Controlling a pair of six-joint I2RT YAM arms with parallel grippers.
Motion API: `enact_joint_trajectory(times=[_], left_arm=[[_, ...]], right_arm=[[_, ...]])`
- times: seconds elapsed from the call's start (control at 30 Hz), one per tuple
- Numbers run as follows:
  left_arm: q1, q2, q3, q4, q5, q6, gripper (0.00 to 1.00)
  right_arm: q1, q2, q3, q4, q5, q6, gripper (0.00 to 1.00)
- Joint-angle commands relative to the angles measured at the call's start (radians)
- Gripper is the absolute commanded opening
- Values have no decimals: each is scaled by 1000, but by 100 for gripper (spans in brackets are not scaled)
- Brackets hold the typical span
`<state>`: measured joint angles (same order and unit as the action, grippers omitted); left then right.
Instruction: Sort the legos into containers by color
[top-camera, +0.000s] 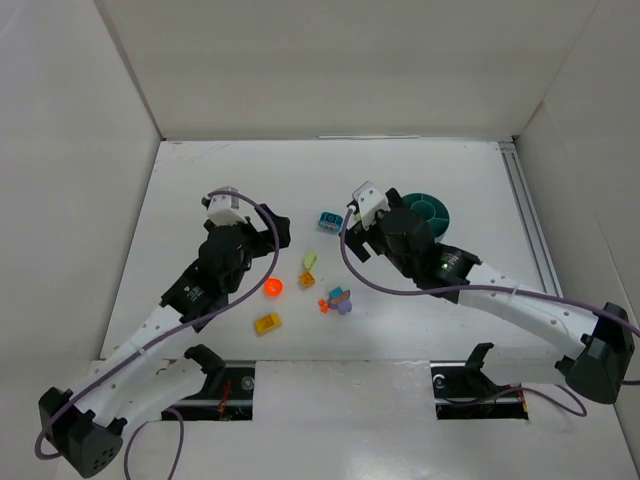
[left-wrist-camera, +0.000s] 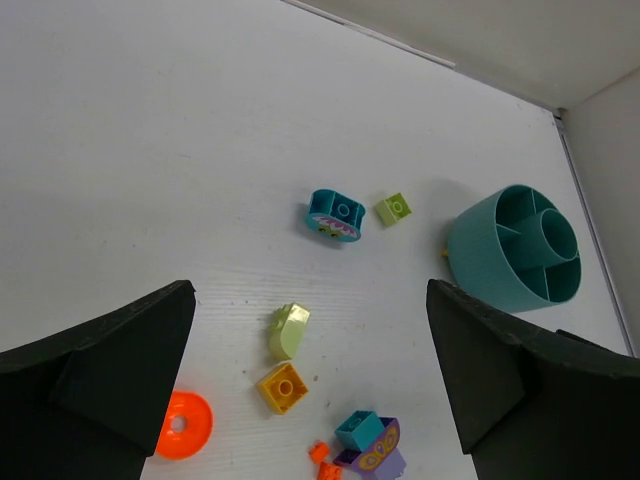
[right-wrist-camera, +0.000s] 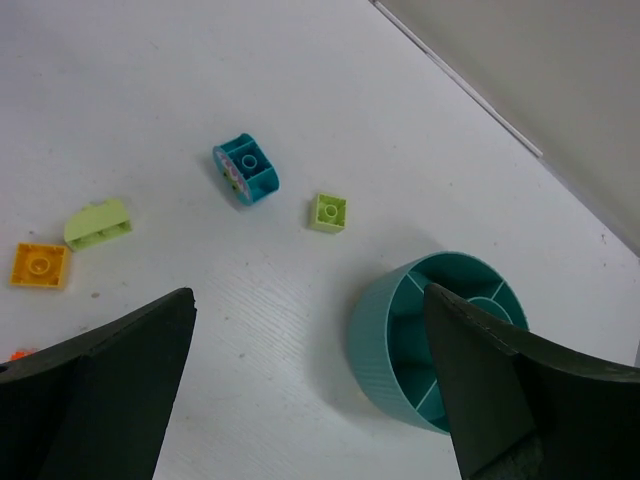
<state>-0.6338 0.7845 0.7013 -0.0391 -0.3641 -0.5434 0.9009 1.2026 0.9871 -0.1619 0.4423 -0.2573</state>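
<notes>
Spread and empty, the left gripper (left-wrist-camera: 310, 292) and right gripper (right-wrist-camera: 310, 295) hang over loose bricks (left-wrist-camera: 283, 387), likely poised for a first pick toward the far-right bowl (left-wrist-camera: 480, 265).

Bare table (top-camera: 200, 180) between scattered legos (left-wrist-camera: 283, 387) and teal bowl (left-wrist-camera: 492, 262)

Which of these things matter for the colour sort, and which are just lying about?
Job: teal bowl; teal brick; yellow-green square brick; yellow-green curved brick; yellow-orange brick; second yellow-orange brick; orange ring; purple-and-teal piece; orange bits.
Just there: purple cable; side rail.
</notes>
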Motion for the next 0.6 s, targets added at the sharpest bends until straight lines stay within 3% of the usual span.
enact_joint_trajectory(times=[0.0, 0.13, 0.27, 0.33, 0.4, 0.57], left_arm=[[-6, 22, 41, 25, 56, 25, 100], [-6, 47, 53, 25, 4, 25, 100], [-6, 38, 53, 53, -21, 57, 100], [-6, 12, 23, 62, -12, 57, 100], [-6, -4, 1, 62, -12, 37, 100], [-6, -53, -88, 85, -12, -3, 100]], right_arm=[[23, -26, 13, 79, 53, 21, 99], [23, -12, 13, 113, -13, -104, 99], [23, 24, 22, 113, 59, -56, 99], [23, 37, 22, 113, -17, -86, 99], [23, 81, 61, 113, -82, -151, 99], [23, 221, 159, 35, -45, -160, 99]])
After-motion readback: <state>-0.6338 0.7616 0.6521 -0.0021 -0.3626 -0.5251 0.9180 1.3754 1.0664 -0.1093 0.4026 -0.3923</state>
